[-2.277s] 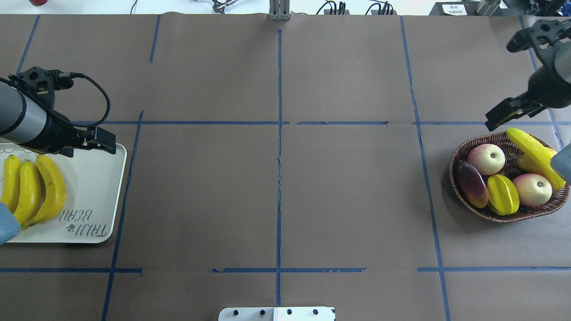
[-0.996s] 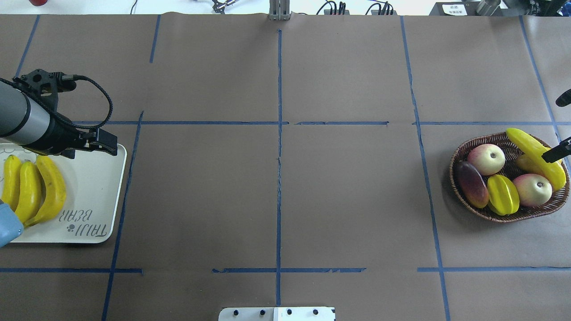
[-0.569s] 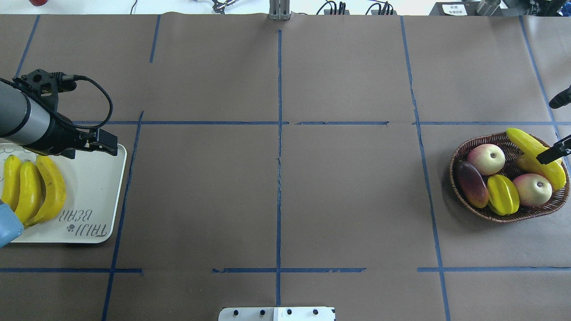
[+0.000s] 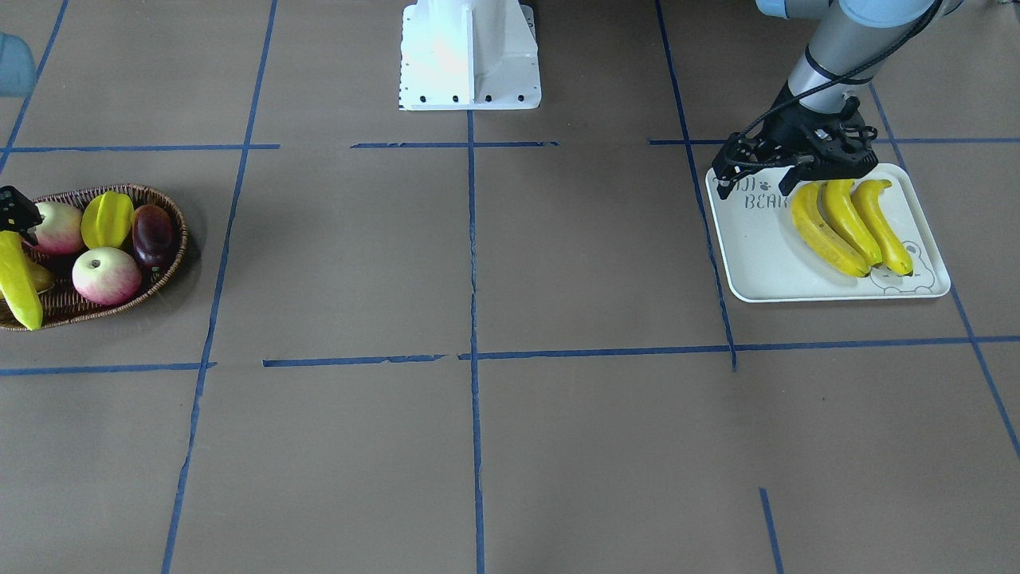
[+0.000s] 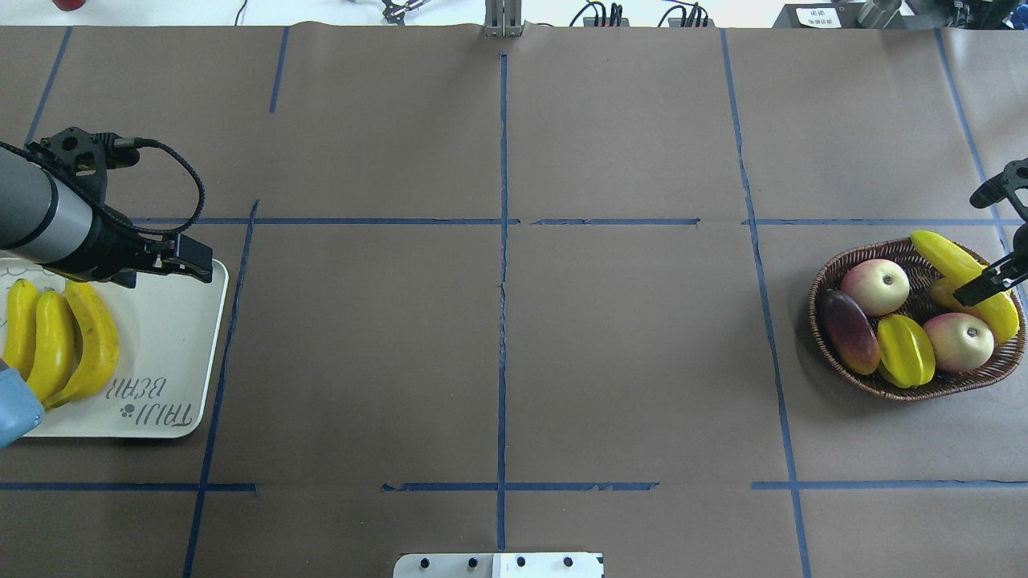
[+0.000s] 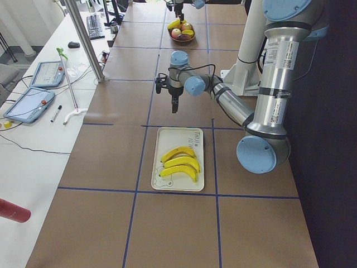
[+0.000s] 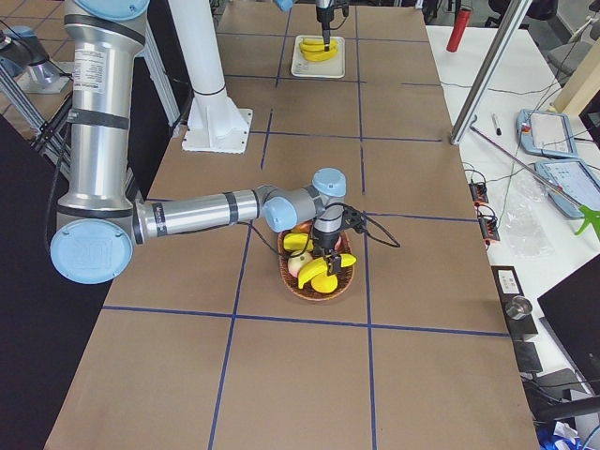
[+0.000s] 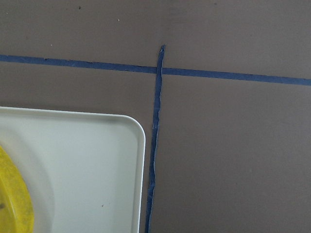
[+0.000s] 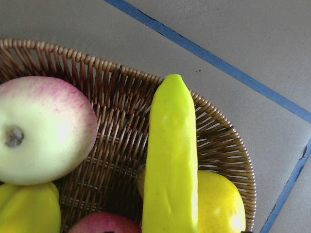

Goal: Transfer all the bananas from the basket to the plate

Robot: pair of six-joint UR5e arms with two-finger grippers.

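Observation:
Three bananas (image 5: 96,337) (image 4: 845,223) lie side by side on the cream plate (image 5: 173,337) (image 4: 757,255) at my left. My left gripper (image 5: 197,269) (image 4: 753,190) hangs open and empty over the plate's far inner corner. One more banana (image 5: 944,253) (image 9: 170,160) rests across the outer end of the wicker basket (image 5: 923,392) (image 4: 182,239). Directly above it sits my right gripper (image 5: 984,287) (image 4: 14,215), open, with only the tips at the bottom edge of the right wrist view, on either side of the fruit.
The basket also holds two apples (image 5: 875,286), a star fruit (image 5: 906,351), a dark red-purple fruit (image 5: 850,331) and a yellow pear (image 9: 218,204) under the banana. The robot's white base (image 4: 470,56) stands at mid-table. Blue tape lines (image 5: 503,321) cross the brown cover.
My right arm dropped from high behind the basket and swung towards the view's right edge; its fingertip now sits over the basket's banana, edging left. The left gripper hardly moved.

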